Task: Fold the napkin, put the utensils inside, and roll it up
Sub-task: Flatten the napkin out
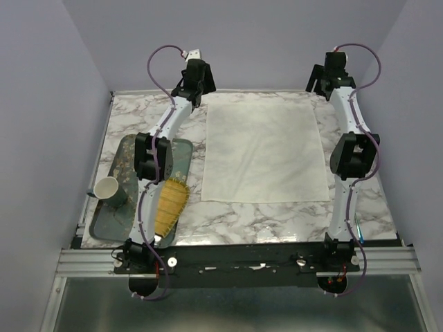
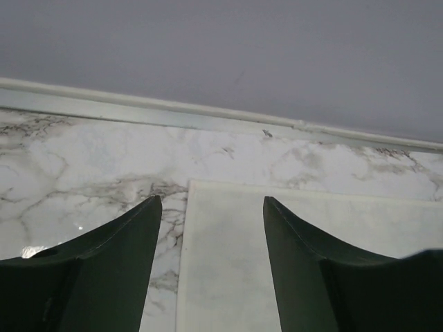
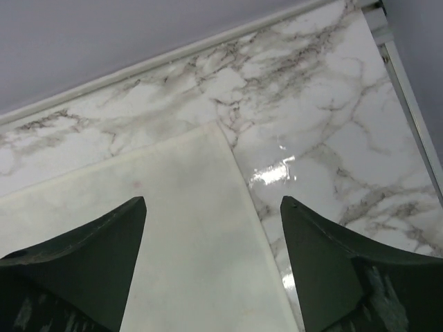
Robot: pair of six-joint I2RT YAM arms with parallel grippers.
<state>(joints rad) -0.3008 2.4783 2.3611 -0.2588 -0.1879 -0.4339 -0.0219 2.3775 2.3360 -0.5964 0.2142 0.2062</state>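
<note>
Pale violet walls point(image 1: 41, 104) close in the marble-pattern table point(image 1: 277, 214). The napkin point(image 1: 263, 149) lies flat and unfolded in its middle, between the two arms. At the left a grey-green tray point(image 1: 111, 221), partly covered by the left arm, has a yellow mat point(image 1: 171, 207) at its right edge and a white cup point(image 1: 107, 188) at its left. The left gripper point(image 2: 211, 200) and the right gripper point(image 3: 213, 200) have their fingers apart and hold nothing, each over a far napkin corner.

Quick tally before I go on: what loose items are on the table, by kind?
Napkin: 1
Tray: 1
Cup: 1
Yellow woven mat: 1
Utensil: 1
Total: 5
</note>
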